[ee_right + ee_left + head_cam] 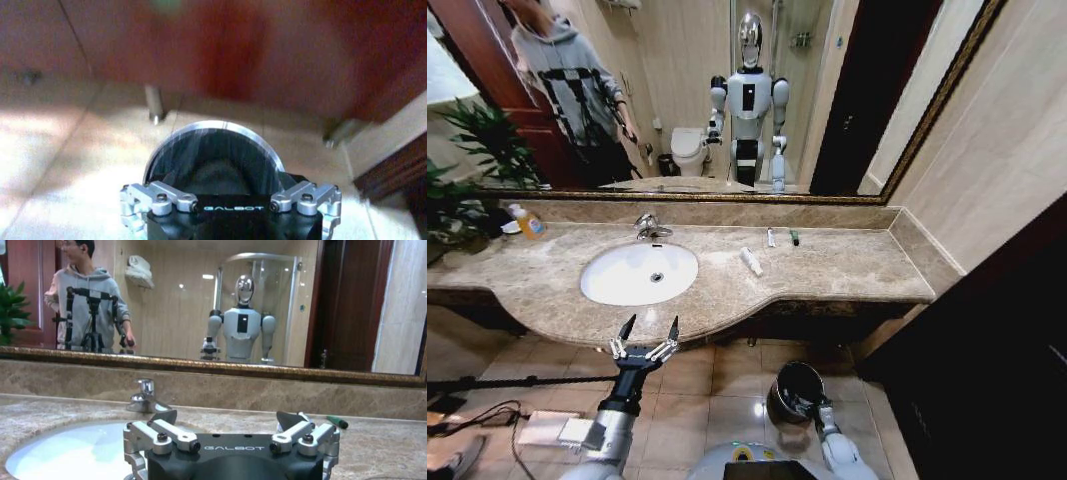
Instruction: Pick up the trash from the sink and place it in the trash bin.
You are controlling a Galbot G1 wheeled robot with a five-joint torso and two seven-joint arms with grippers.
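left gripper (646, 334) spread wide, empty; white tube (751, 261) ahead-right past the sink (602, 290), long axis pointing away; right gripper (805, 402) at trash bin (789, 378), grip unclear

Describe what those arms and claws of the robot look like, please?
Each arm is silver-grey, ending in a black wrist block printed "GALBOT". The left gripper has silver metal linkages with bolts and two dark, pointed fingers. The right gripper shows the same silver linkages and lettering.
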